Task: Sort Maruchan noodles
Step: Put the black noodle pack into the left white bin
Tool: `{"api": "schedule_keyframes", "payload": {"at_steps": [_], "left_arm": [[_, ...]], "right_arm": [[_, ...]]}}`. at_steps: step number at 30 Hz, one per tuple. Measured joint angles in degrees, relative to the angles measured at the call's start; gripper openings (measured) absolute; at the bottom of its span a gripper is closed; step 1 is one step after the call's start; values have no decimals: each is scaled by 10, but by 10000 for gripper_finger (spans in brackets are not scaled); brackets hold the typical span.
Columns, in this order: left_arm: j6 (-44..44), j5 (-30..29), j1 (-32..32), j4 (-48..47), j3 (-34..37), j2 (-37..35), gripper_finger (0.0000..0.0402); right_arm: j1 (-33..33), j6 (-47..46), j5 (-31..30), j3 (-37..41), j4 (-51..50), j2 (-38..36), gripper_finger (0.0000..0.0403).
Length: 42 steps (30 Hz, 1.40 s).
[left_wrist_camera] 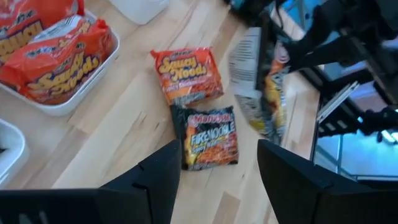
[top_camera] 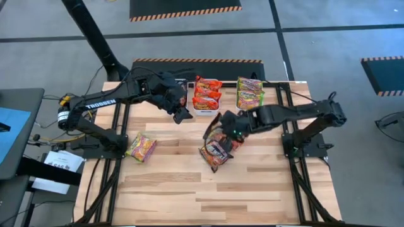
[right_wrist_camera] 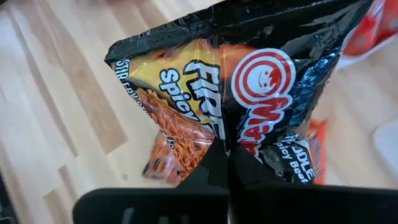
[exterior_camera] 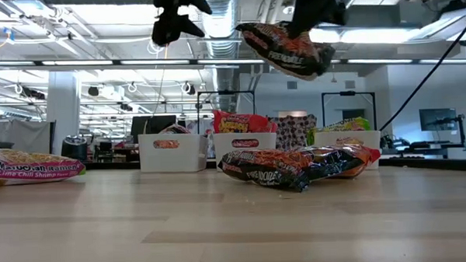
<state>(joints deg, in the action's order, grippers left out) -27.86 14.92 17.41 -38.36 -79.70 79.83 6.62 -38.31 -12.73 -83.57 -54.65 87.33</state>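
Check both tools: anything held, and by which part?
Right tool is shut on a black Fire Noodle packet, pinching its edge, lifted off the table. Left tool is open, holding nothing.

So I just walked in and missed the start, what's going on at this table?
The robot is sorting ramen packets into white bins. The right end effector is shut on a black packet, held in the air above two more packets on the table. The left end effector is open and empty beside the bin of orange packets. Another bin holds green ones, and one pink-trimmed packet lies off on the left.
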Motion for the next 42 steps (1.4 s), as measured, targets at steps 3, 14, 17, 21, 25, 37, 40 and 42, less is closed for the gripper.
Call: {"api": "schedule_keyframes", "payload": {"at_steps": [3, 14, 17, 21, 25, 37, 40, 42], "left_arm": [[-18, -9, -2, 31, 0, 0, 197], [-52, -37, -7, 117, 0, 0, 197], [-52, -37, -7, 129, 0, 0, 197], [-52, -46, -7, 127, 0, 0, 197], [-54, -69, -7, 122, 0, 0, 197], [-54, -52, -7, 122, 0, 0, 197], [-54, -39, -7, 122, 0, 0, 197], [-54, -32, -7, 122, 0, 0, 197]], "right_arm": [[-24, 52, 1, -11, 11, 0, 1], [-84, 191, 6, -36, 81, 0, 1], [-93, 208, 6, -36, 98, 0, 1], [-100, 222, 11, -36, 111, 0, 1], [-99, 224, 11, -36, 122, 0, 1], [-102, 238, 11, -37, 177, 0, 1], [-102, 240, 10, -37, 191, 0, 1], [-102, 240, 10, -37, 198, 0, 1]]}}
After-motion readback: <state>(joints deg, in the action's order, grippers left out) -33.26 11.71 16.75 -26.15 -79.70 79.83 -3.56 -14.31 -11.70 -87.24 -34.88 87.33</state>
